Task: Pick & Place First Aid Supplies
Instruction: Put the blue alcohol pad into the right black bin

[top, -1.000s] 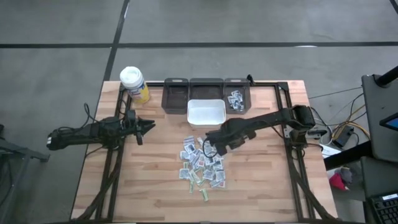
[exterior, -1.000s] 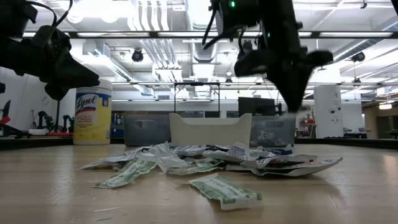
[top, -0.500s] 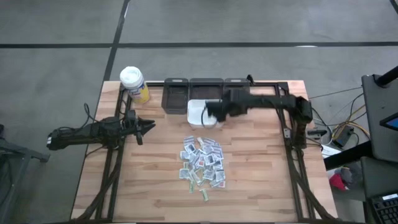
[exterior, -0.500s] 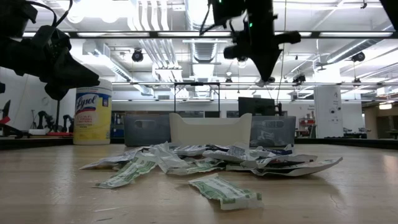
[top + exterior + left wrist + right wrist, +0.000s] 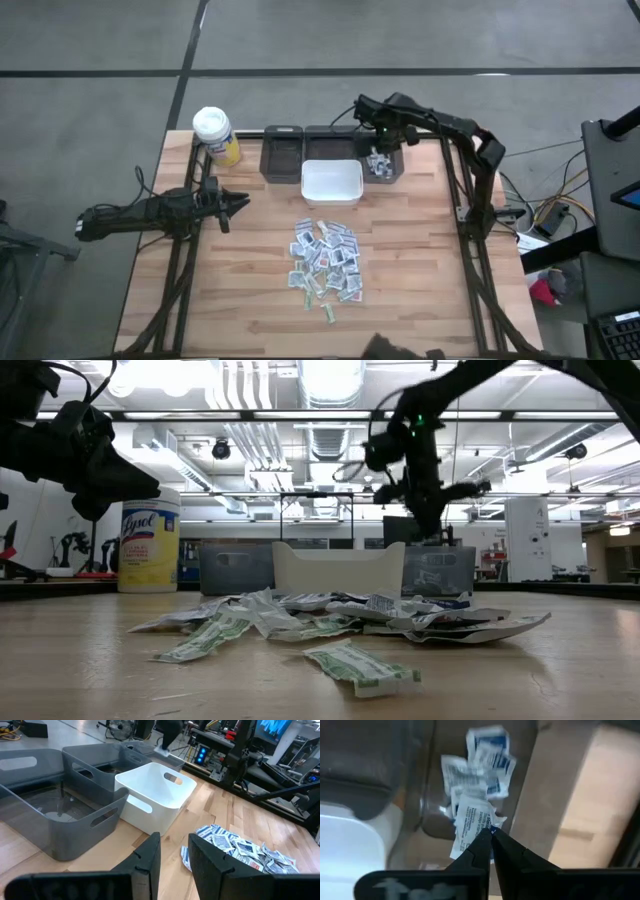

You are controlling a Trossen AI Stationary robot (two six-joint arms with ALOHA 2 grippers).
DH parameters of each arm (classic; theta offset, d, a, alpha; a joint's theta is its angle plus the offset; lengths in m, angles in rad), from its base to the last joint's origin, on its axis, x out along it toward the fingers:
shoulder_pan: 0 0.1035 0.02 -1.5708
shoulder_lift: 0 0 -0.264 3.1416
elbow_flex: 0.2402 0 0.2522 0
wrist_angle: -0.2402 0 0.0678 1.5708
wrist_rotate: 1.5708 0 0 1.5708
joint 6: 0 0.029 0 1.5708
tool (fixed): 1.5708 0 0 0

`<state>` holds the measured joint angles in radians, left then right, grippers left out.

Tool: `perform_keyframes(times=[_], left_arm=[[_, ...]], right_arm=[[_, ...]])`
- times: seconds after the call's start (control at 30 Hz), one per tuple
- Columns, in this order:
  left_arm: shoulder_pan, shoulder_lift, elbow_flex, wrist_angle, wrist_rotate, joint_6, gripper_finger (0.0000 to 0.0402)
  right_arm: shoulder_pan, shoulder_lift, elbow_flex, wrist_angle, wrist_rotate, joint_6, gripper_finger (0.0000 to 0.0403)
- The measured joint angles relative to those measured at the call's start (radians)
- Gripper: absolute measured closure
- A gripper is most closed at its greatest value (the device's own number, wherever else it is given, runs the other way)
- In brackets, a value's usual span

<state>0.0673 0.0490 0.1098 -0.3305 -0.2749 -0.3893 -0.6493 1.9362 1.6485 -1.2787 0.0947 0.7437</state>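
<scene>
Wooden bench [image 5: 420, 270] fills the centre of the high view, dark arms coming in from frame left and frame right. Three grey bins [image 5: 331, 150] sit in a row at the upper middle, the rightmost already holding a few packets [image 5: 378, 163]. White bin [image 5: 332, 182] stands just below the grey row, touching or nearly touching it. Yellow bottle with white cap [image 5: 215, 133] at the bench's upper left corner. Pile of first aid supplies [image 5: 325, 260] lies spread at centre, below the white bin, well apart from it; one green strip [image 5: 327, 313] lies just below the pile. Right pincer [image 5: 381, 139] hangs over the rightmost grey bin at upper right of centre, fingers pressed together on one white packet with blue print [image 5: 470, 827] that dangles above the bin. Left pincer [image 5: 238, 203] waits at middle left, off the bench surface, fingers a narrow gap apart, nothing between them
</scene>
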Motion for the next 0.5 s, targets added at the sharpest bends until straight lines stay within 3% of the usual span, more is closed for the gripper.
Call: perform_keyframes(times=[0.37, 0.5], left_arm=[[0.0, 0.0, 0.0, 0.0, 0.0, 0.0, 0.0307], [0.0, 0.0, 0.0, 0.0, 0.0, 0.0, 0.0307]], right_arm=[[-0.039, 0.085, -0.032, 0.039, -0.02, -0.054, 0.0389], [-0.039, 0.088, -0.032, 0.07, -0.017, -0.073, 0.0369]])
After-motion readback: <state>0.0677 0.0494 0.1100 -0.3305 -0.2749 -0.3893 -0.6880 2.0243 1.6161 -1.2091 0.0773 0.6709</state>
